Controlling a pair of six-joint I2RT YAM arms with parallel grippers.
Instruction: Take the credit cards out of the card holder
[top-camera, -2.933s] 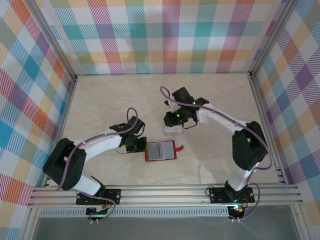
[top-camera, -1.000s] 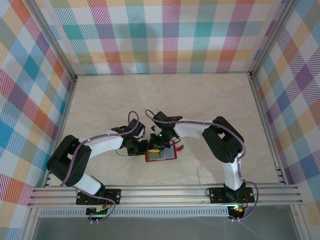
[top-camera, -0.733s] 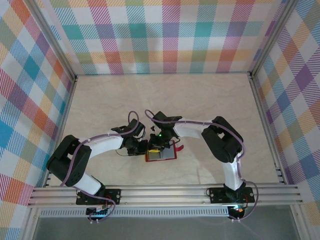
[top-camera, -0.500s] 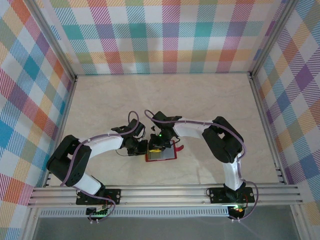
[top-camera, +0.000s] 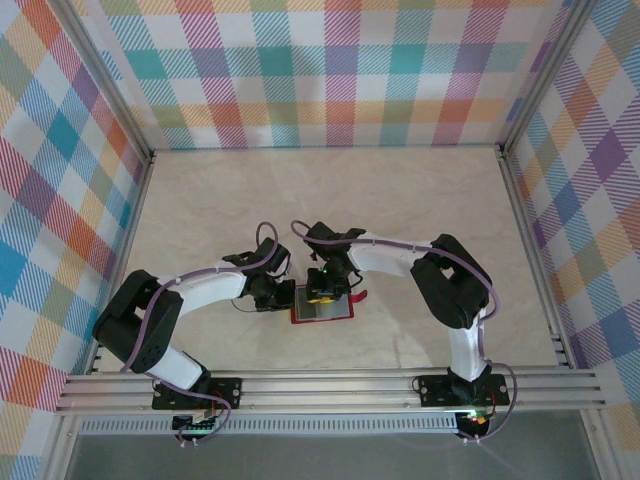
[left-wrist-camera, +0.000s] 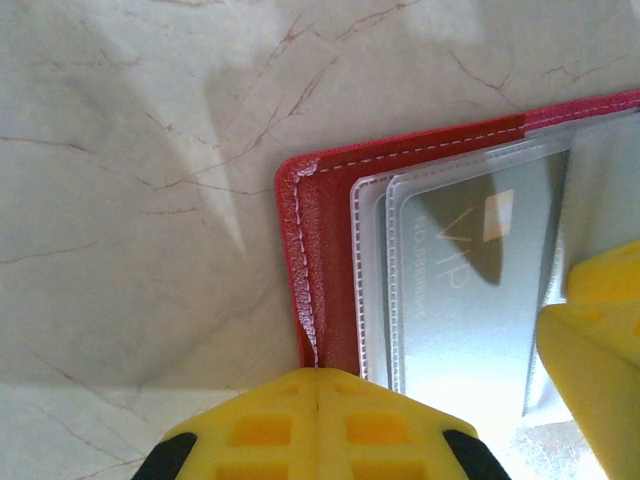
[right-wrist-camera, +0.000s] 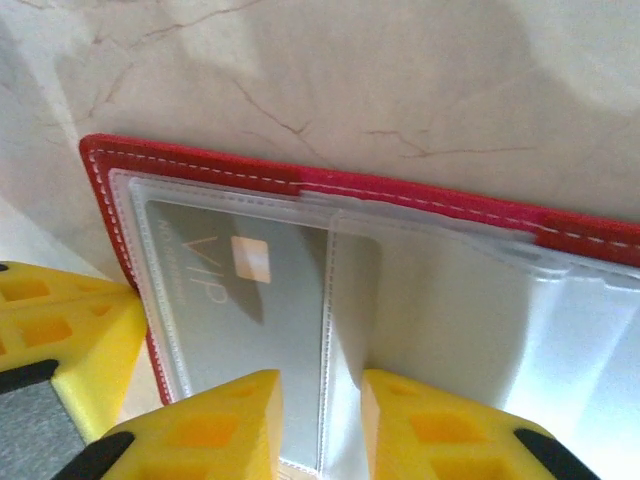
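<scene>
The silver-grey VIP card (right-wrist-camera: 230, 300) sits in a clear sleeve (right-wrist-camera: 450, 300) of the open red leather-like card holder (top-camera: 337, 309), which lies toward six o'clock of the marble-look table (top-camera: 420, 200). My left gripper (left-wrist-camera: 317, 400), clamped shut, is at the holder's nine o'clock edge. My right gripper (right-wrist-camera: 320, 400), jaws slightly parted and empty, hovers at eleven. I should catch the card alone, not the sleeve, and slide it out flat.

red card holder (top-camera: 334, 311), left pincer (top-camera: 284, 294) at its edge, right pincer (top-camera: 320, 291) over it

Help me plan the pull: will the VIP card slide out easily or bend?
Probably stiff: the VIP card lies flat, edges straight. Likely slides easily in the glossy clear sleeves; the thin red card holder may drag along.
</scene>
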